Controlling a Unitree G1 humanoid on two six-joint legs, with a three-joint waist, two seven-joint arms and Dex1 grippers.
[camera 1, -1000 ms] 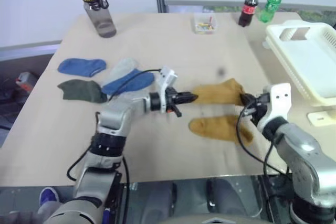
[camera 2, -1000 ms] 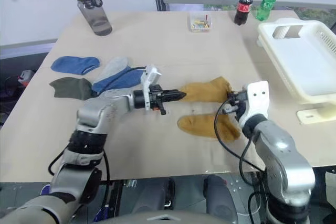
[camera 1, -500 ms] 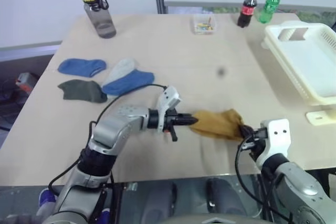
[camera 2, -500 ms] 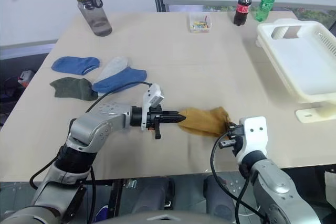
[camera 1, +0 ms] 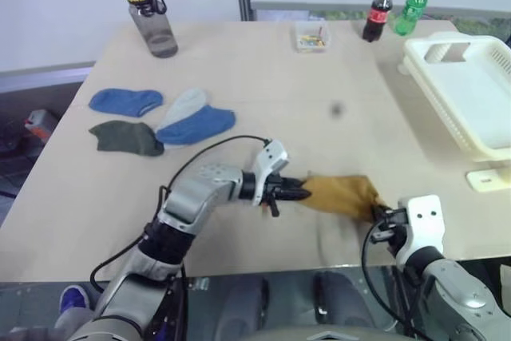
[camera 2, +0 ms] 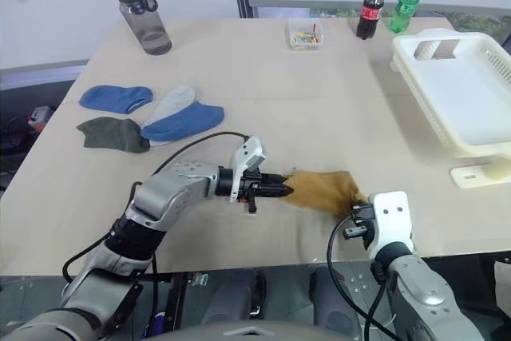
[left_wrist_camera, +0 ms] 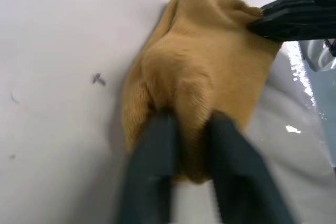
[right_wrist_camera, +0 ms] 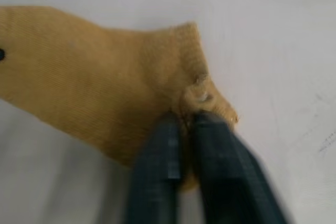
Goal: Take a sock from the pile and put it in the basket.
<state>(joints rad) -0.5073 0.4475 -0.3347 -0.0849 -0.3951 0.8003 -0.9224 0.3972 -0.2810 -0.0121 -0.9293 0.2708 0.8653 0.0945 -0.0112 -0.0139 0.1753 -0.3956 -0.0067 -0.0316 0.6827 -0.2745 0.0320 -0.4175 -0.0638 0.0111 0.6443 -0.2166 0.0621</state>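
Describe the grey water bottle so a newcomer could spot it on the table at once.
Start at the tan table and look to its far left corner, across from the cream basket. The water bottle stands upright there, alone. It is smoky grey and see-through, with a black lid and carry loop, unlike the two small soda bottles at the far right.

Head eyes overlook the table (camera 1: 239, 69); wrist cameras closely share the mustard sock (left_wrist_camera: 205, 72).

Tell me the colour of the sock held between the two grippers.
Mustard yellow. The sock shows best in the left wrist view.
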